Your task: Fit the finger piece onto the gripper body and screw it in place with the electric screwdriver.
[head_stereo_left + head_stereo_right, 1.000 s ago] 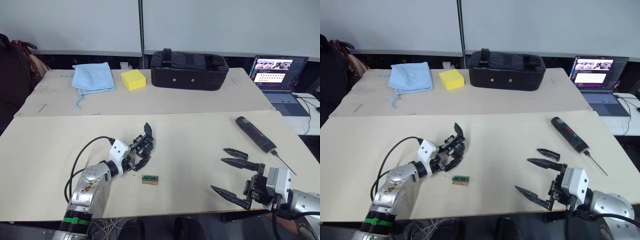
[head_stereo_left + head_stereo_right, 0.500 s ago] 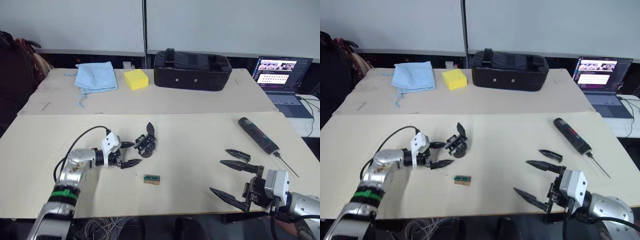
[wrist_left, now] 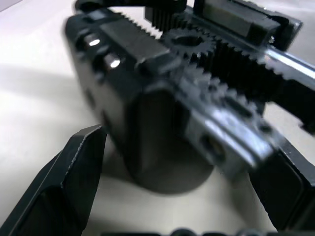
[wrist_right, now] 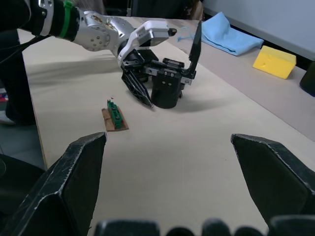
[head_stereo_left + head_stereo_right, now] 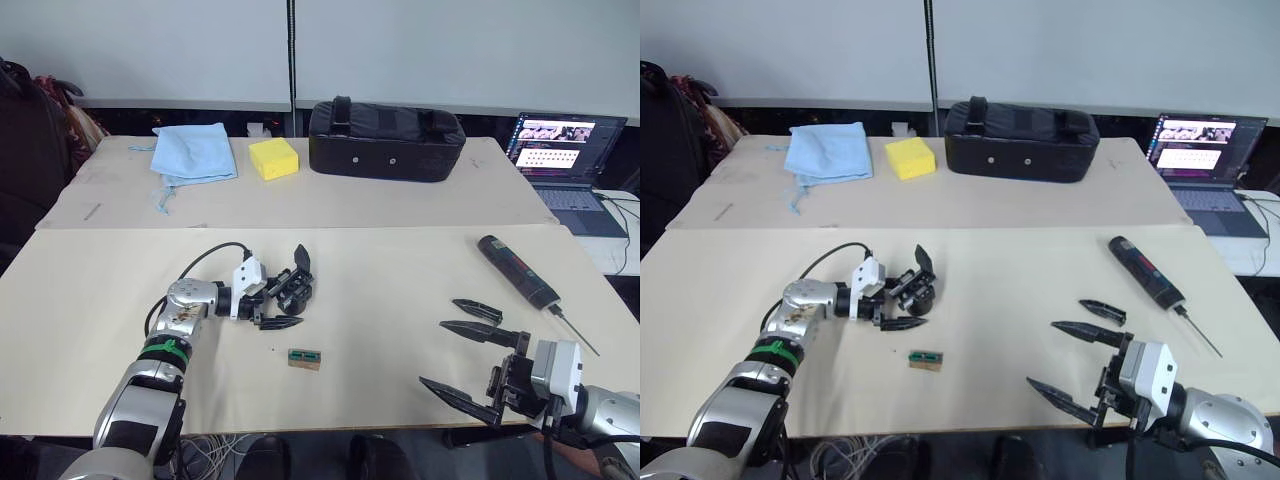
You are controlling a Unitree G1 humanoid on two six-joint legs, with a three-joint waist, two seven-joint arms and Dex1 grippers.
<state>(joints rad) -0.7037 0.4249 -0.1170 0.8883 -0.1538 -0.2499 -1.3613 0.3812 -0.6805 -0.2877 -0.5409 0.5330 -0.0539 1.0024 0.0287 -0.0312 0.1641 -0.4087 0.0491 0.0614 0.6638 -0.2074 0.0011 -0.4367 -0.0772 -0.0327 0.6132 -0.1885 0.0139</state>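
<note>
The left hand (image 5: pixel 272 305) has closed back in on the body (image 5: pixel 293 291), fingers spread around it, not gripping; the right hand (image 5: pixel 468 364) hangs open, empty.

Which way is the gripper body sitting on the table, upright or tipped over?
Upright: the gripper body stands on its round base on the table, one fitted finger pointing up.

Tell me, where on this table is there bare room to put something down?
The widest bare stretch lies between the gripper body and the finger piece, up to the black bag. The table is also bare beside the left gripper. It is crowded around the right gripper and the electric screwdriver.
</note>
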